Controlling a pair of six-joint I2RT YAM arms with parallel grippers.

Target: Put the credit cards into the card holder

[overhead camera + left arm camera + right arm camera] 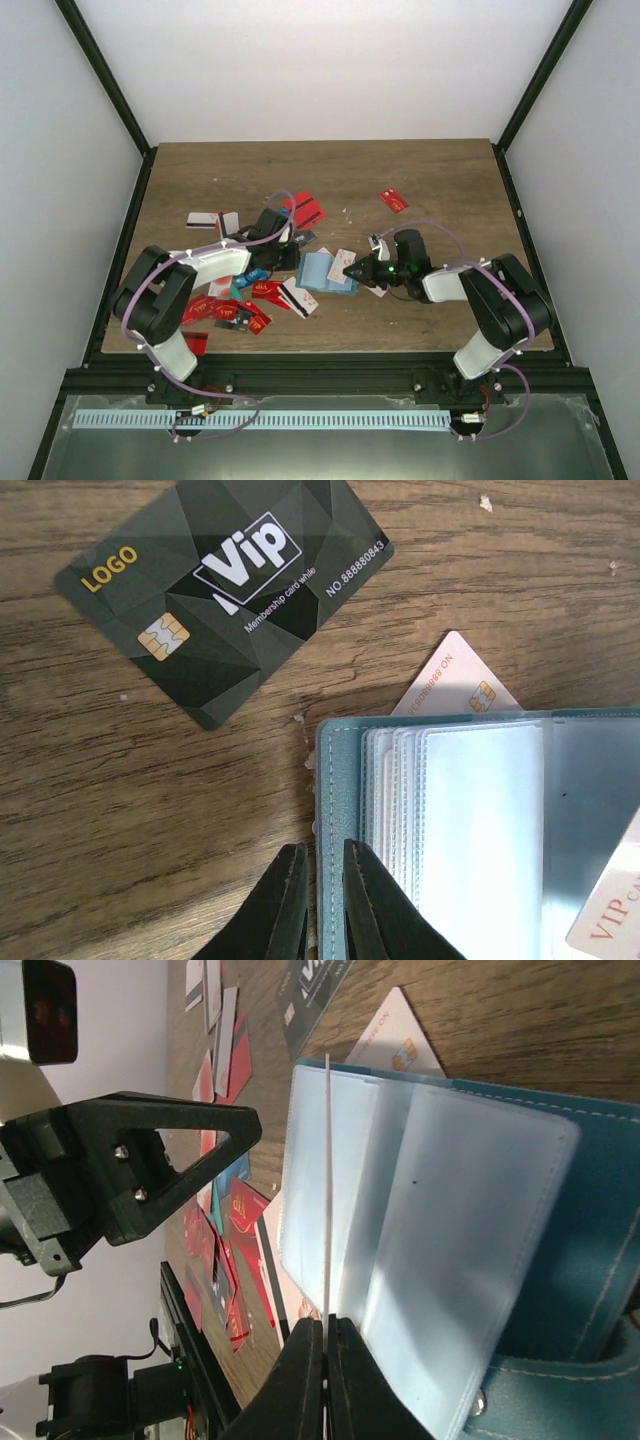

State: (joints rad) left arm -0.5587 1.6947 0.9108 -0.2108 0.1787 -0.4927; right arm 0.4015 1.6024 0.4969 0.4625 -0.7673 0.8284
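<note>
The teal card holder [322, 272] lies open mid-table with its clear pockets [480, 830] up. My left gripper [326, 885] is shut on the holder's left cover edge [332, 800], one finger on each side. My right gripper [326, 1328] is shut on a thin white credit card [326, 1190], seen edge-on and standing against the pockets [450, 1230]. In the top view that gripper [352, 270] is at the holder's right edge. A black VIP card [225, 590] lies beyond the holder. A white card [455, 680] sticks out from under the holder.
Several red cards [232, 310] lie piled at the front left, with more [305, 210] behind the holder and one [394, 200] at the back right. Black-striped white cards [208, 219] lie at the left. My left gripper's black finger [150, 1170] is close to the holder.
</note>
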